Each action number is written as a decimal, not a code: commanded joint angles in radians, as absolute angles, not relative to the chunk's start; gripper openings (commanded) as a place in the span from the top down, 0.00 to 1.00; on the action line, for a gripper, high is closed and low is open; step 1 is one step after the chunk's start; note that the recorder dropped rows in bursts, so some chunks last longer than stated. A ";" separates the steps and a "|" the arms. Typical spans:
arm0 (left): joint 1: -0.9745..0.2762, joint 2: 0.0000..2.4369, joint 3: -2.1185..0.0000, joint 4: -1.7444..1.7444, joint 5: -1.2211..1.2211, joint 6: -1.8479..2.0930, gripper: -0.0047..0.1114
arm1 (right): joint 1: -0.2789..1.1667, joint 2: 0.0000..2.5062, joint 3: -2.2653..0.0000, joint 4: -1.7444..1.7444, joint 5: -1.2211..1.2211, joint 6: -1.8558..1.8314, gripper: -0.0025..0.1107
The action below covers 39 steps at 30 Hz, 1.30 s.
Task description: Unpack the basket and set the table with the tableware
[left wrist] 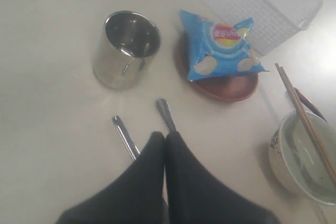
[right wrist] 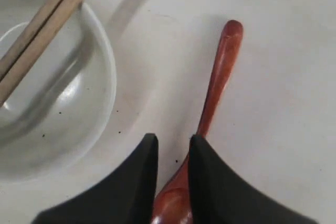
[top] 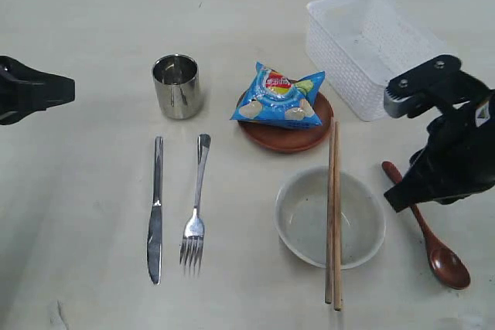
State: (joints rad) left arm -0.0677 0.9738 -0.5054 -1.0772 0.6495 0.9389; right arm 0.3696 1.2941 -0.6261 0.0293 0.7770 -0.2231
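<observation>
My right fingers, slightly parted over the wooden spoon, are well above it and would not snag it while lifting. My left fingers are pressed together.

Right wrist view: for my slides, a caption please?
Parted fingers over a dark red spoon beside a white bowl bridged by chopsticks.

The pale desk carries a white basket at upper right, a steel cup left of a brown plate, a knife and fork lower left, and a white bowl and red spoon lower right.
</observation>
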 commanded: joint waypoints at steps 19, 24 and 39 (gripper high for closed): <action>-0.065 0.968 -0.503 -1.075 0.663 0.938 0.96 | 0.412 1.504 -0.628 0.105 0.637 -0.253 0.98; -0.065 0.968 -0.503 -1.075 0.663 0.938 0.96 | 0.412 1.504 -0.628 0.151 0.637 -0.304 0.98; -0.065 0.968 -0.503 -1.075 0.665 0.938 0.96 | 0.412 1.504 -0.628 0.234 0.637 -0.393 0.98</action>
